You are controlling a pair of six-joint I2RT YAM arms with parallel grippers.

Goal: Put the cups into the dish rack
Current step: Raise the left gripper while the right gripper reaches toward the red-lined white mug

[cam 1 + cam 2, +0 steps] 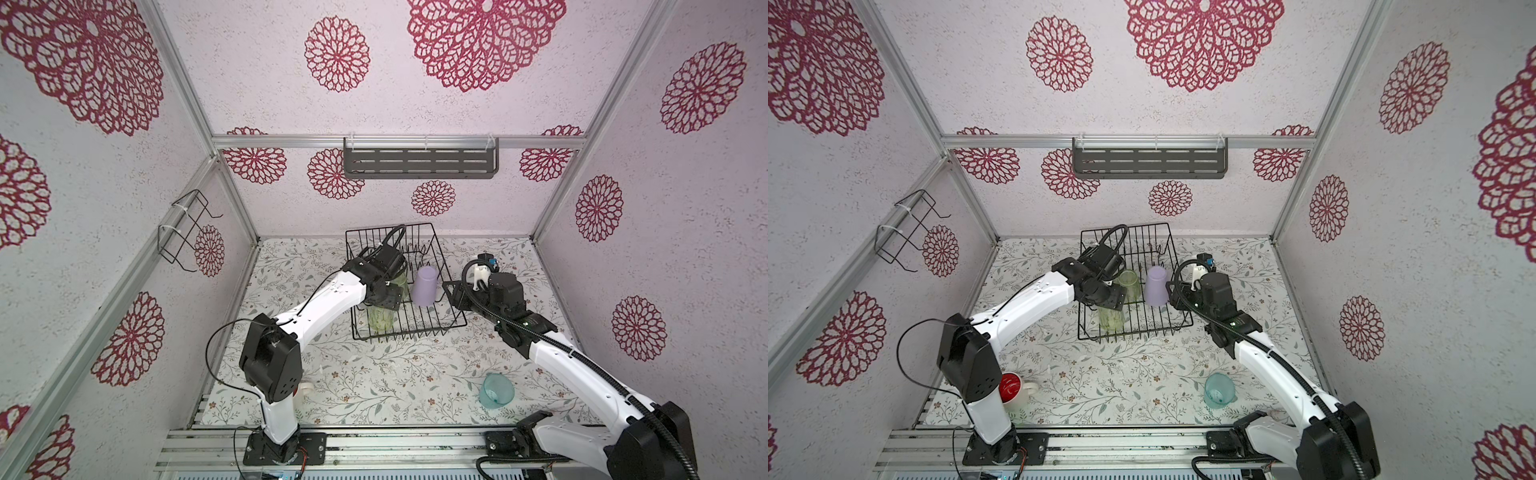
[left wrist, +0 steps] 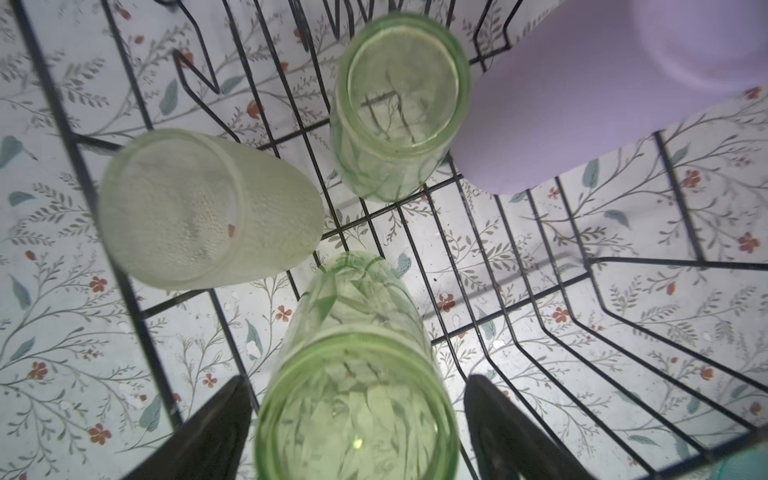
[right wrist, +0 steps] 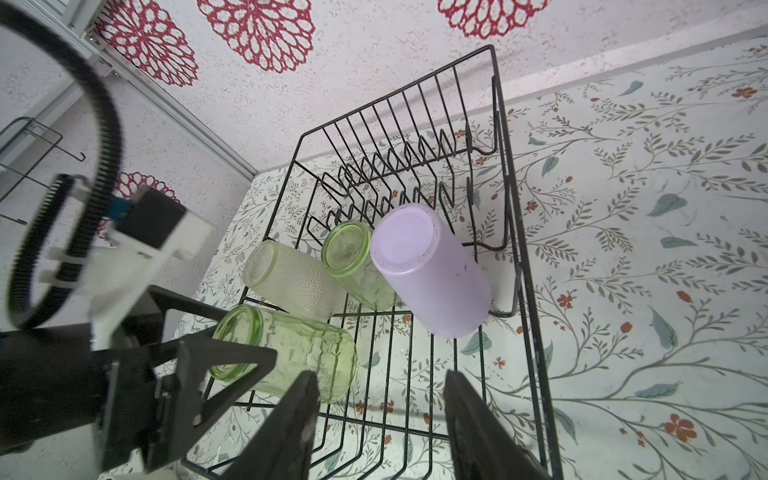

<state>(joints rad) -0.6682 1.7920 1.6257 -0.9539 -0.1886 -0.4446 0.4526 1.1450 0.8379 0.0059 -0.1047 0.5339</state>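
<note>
Left wrist view looks straight down on the green patterned glass (image 2: 353, 316), which stands with its base up on the floor of the dish rack (image 1: 419, 320). The left claw (image 2: 357, 378) is directly above this glass, one finger on each side of it. Its jaws are spread wide, and a thin strip of rack and surface shows between each finger and the glass wall, so it is gripping nothing.

Three more cups are in the rack, all upside down. The frosted whitish tumbler (image 2: 199, 208) is just beside the patterned glass. The pale green tumbler (image 2: 399, 104) is a little further from the claw, and the lilac plastic tumbler (image 2: 582, 104) stands right beside it.

Right wrist view shows the right claw (image 3: 380, 376) over the near part of the rack. Its jaws are about half apart, and only rack wires and the flowered surface (image 3: 644, 270) are seen between them. The lilac tumbler is the cup nearest to this claw, but it is apart from it.

Two cups are outside the rack. The translucent teal cup (image 1: 496, 390) is on the surface near the front in both top views, well apart from the rack. In a top view, the white red-lined handled mug (image 1: 1013, 388) sits beside the base of the left arm.
</note>
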